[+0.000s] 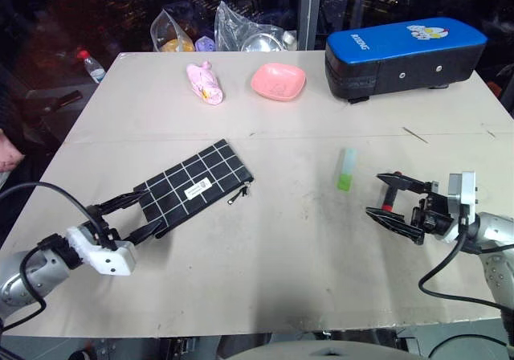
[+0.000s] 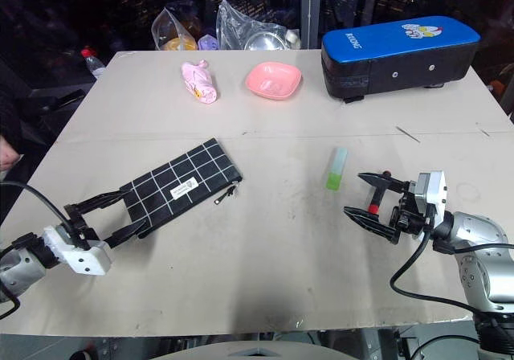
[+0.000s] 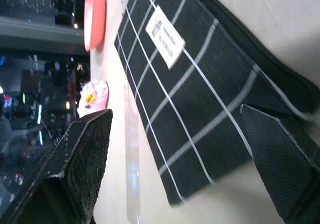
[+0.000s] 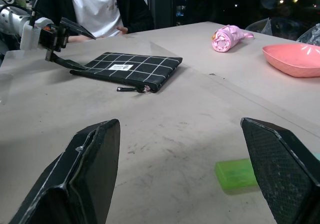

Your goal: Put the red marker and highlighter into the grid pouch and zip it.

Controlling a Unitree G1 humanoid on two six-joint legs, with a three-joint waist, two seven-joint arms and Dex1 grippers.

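The grid pouch (image 1: 195,185) lies flat on the table's left half, black with white lines, its zip pull at the right corner. My left gripper (image 1: 152,209) is open, and its fingers straddle the pouch's near left end (image 3: 200,84). The highlighter (image 1: 345,169), pale mint with a green end, lies right of centre. My right gripper (image 1: 393,201) stands open just right of and nearer than it, with nothing between its fingers in the right wrist view. A small red bit (image 1: 388,207) shows at that gripper; I cannot tell whether it is the red marker.
A big blue-and-black case (image 1: 405,55) stands at the back right. A pink bowl (image 1: 278,80) and a pink bundle (image 1: 205,83) lie at the back, with plastic bags (image 1: 241,26) behind. A person in a white top (image 4: 95,4) sits at the table's left side.
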